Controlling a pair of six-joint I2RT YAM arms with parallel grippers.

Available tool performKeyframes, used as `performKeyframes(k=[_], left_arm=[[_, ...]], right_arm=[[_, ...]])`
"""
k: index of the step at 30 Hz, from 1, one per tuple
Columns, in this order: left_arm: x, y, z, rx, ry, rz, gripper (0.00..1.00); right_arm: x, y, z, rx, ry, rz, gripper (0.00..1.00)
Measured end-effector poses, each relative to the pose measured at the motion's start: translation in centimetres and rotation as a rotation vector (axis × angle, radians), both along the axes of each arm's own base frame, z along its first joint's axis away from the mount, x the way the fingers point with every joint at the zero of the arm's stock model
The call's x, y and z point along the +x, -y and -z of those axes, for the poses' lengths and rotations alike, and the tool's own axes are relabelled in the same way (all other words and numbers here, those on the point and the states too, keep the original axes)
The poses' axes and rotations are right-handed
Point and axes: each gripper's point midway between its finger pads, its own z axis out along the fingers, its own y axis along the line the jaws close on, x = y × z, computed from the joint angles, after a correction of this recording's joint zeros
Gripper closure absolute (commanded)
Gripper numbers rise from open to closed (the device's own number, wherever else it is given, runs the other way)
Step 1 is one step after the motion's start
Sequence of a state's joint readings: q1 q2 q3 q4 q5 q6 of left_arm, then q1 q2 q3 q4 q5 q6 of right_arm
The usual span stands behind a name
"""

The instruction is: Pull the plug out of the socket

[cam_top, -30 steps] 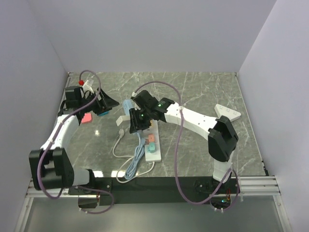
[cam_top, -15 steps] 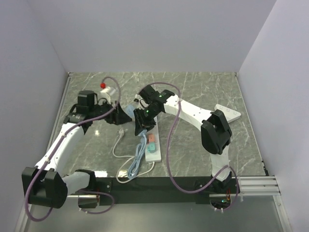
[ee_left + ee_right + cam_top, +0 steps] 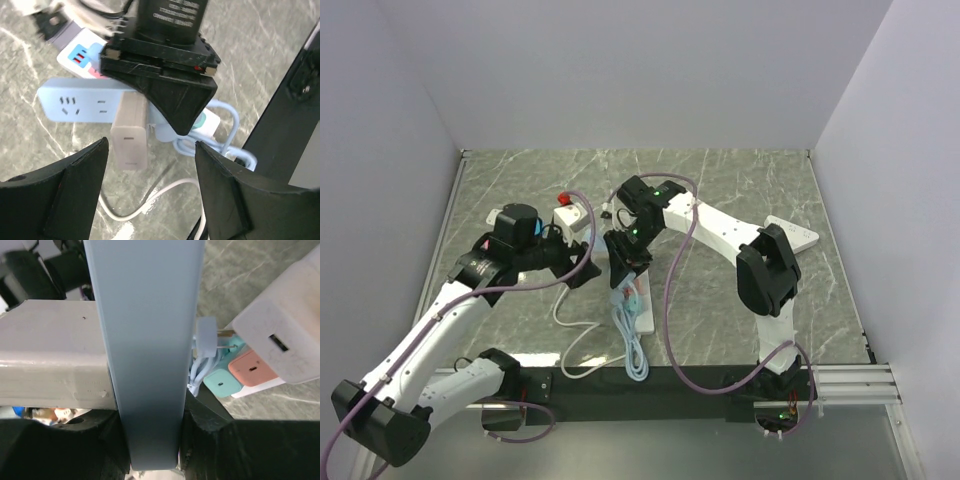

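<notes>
Plug (image 3: 131, 137), a pale block charger, sits in the light-blue socket (image 3: 80, 102), straight ahead of my left gripper (image 3: 150, 149), whose fingers stand spread wide to either side of it, touching nothing. My right gripper (image 3: 150, 455) is clamped across the socket just beside the plug, and a white strip (image 3: 260, 385) lies near on the marble

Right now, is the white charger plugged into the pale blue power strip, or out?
Plugged in: the white charger sits against the pale blue power strip, with no prongs showing.
</notes>
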State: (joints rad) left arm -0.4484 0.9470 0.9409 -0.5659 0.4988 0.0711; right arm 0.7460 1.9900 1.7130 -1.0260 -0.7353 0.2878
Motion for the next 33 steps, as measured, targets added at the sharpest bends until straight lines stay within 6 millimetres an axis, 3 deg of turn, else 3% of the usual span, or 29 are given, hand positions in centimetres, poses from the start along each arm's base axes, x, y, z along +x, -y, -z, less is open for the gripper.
performKeyframes(k=[8, 13, 16, 17, 19, 20, 21, 28, 33], left_arm=[[0.2, 0.5, 1.7, 0.093, 0.011, 0.01, 0.26], [0.8, 0.5, 2.9, 0.131, -0.009, -0.008, 0.35], [0.6, 1.0, 3.5, 0.142, -0.03, 0.009, 0.53], [0.5, 1.1, 3.7, 0.145, -0.037, 0.017, 0.67], [0.3, 1.5, 4.0, 0.144, -0.052, 0.032, 0.79], [0.3, 1.7, 4.0, 0.143, -0.054, 0.038, 0.93], [0.3, 1.8, 4.1, 0.145, -0.057, 0.041, 0.99], [0.5, 1.5, 3.7, 0.176, -0.072, 0.026, 1.0], [0.1, 1.3, 2.4, 0.184, -0.06, 0.018, 1.0]], right_arm=[[-1.0, 0.4, -0.6, 0.028, -0.017, -0.049, 1.0], [-1.4, 0.3, -1.4, 0.063, -0.024, -0.064, 1.0], [-1.7, 0.2, -1.9, 0.085, -0.031, -0.07, 1.0], [-1.8, 0.2, -2.0, 0.088, -0.034, -0.071, 1.0], [-1.7, 0.2, -2.0, 0.087, -0.032, -0.07, 1.0], [-1.8, 0.3, -1.9, 0.084, -0.039, -0.068, 1.0], [-1.8, 0.3, -1.9, 0.082, -0.04, -0.067, 1.0], [-1.4, 0.3, -1.4, 0.037, -0.011, -0.031, 1.0], [-1.6, 0.4, -1.8, 0.057, 0.044, -0.002, 1.0]])
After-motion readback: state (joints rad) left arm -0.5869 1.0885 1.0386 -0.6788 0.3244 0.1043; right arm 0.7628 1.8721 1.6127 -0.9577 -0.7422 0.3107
